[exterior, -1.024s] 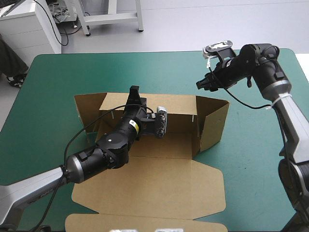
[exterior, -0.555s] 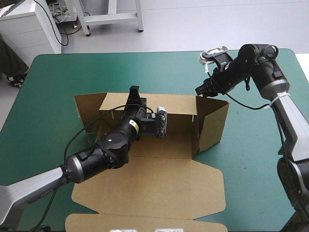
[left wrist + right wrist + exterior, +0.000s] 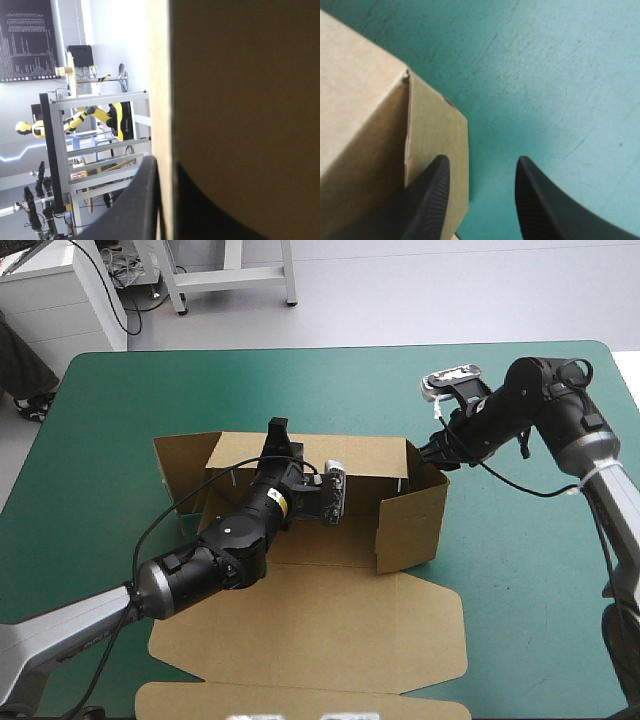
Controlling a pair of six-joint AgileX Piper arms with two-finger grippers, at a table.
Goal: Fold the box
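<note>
Centrally on the teal-green cover [image 3: 520,570] sits the box [image 3: 320,630], walls partly raised; left gripper [image 3: 166,170] pinches its far wall, fingers nearly closed; right gripper [image 3: 482,167] stands spread, one finger over the right wall's end flap.

We see a big table [image 3: 520,570] with a teal-green cover. A brown box [image 3: 330,630] lies on it, near the middle and a bit to the left. Its wide flat part lies spread on the cover and reaches toward the near edge. Its walls stand up on the far side. We see green cover to the right and along the far edge.
</note>
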